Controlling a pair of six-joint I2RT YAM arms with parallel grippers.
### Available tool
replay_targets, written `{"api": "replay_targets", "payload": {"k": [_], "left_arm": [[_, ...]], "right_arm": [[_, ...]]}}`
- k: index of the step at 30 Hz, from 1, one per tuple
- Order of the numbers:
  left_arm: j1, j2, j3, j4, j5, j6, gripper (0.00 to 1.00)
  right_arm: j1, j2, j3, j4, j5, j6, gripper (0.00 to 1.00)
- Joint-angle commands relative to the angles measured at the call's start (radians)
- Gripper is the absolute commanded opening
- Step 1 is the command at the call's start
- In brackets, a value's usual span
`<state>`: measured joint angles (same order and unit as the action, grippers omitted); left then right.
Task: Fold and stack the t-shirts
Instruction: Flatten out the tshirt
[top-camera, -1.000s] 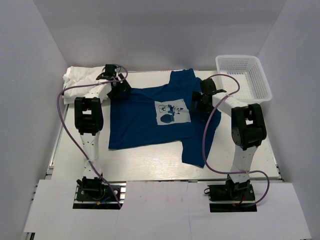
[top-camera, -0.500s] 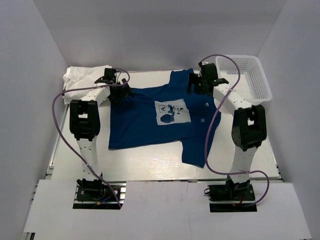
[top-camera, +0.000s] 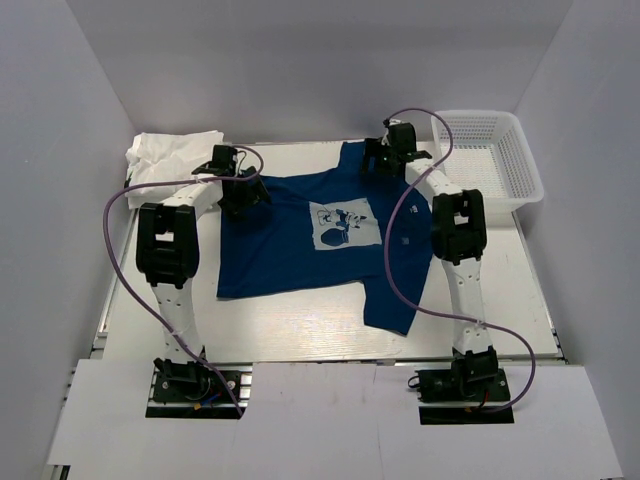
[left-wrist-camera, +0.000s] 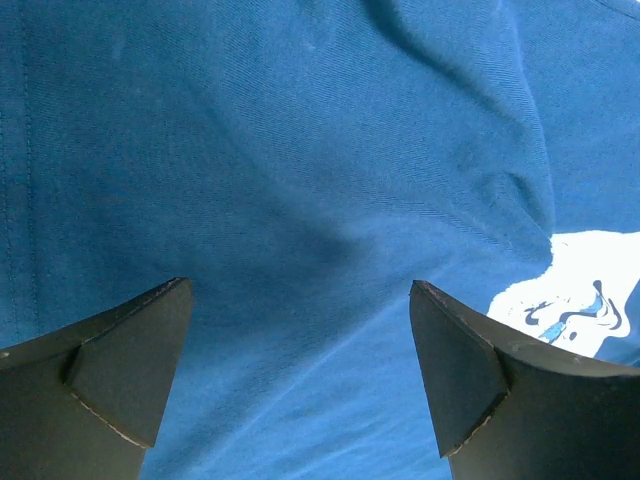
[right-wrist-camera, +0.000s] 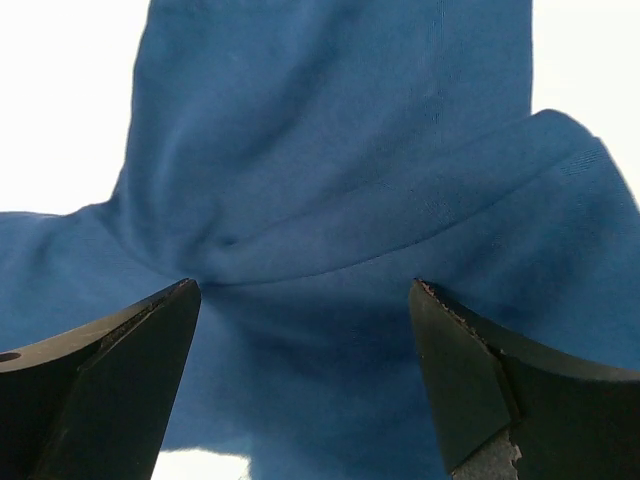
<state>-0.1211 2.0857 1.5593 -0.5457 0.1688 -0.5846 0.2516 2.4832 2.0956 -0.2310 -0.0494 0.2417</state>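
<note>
Top view: dark navy t-shirt (top-camera: 290, 250) spread front-up across the middle of the white table (top-camera: 300, 325), with the white chest print (top-camera: 342, 224) facing up near its centre. One sleeve trailing toward the near edge on the right; the opposite end bunched close to the far edge. Loosely heaped white t-shirts (top-camera: 165, 152) in the far left corner, apart from the navy one. White mesh basket (top-camera: 527, 180) at the far right corner.

Over the far left part of the navy cloth, left of the print, the left gripper (top-camera: 243, 196), arm reaching forward from its base. In the left wrist view, its fingers (left-wrist-camera: 110, 385) set wide apart with nothing held between them; beneath the gap only blue fabric with shallow creases, and a corner of the print at the right edge. Contact between tips and cloth not discernible.

Over the bunched far portion of the same garment, just left of the basket, the right gripper (top-camera: 377, 160). In the right wrist view, fingers (right-wrist-camera: 480, 390) likewise spread wide and holding nothing; below them a raised ridge of folded blue cloth, with bare white table at both upper corners and part of the white print at the bottom edge. Height of the tips above the fabric not discernible
</note>
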Motion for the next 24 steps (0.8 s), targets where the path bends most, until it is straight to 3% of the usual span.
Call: {"api": "replay_targets", "payload": {"k": [1,6,17,24], "left_arm": [[-0.002,-0.079,0.008,-0.007,0.003,0.005,1.0],[-0.002,-0.157,-0.002,-0.111,0.011,0.046,1.0],[0.009,-0.384,-0.173,-0.238,-0.02,0.025,1.0],[0.009,-0.452,-0.203,-0.395,-0.1,-0.011,1.0]], "right_arm": [[-0.02,0.026,0.053,0.071,-0.098,0.03,0.9],[-0.044,0.08,0.066,0.055,-0.087,0.042,0.9],[-0.103,0.108,0.105,-0.002,0.043,0.12,0.9],[-0.063,0.025,0.176,0.024,-0.111,-0.053,0.9]]}}
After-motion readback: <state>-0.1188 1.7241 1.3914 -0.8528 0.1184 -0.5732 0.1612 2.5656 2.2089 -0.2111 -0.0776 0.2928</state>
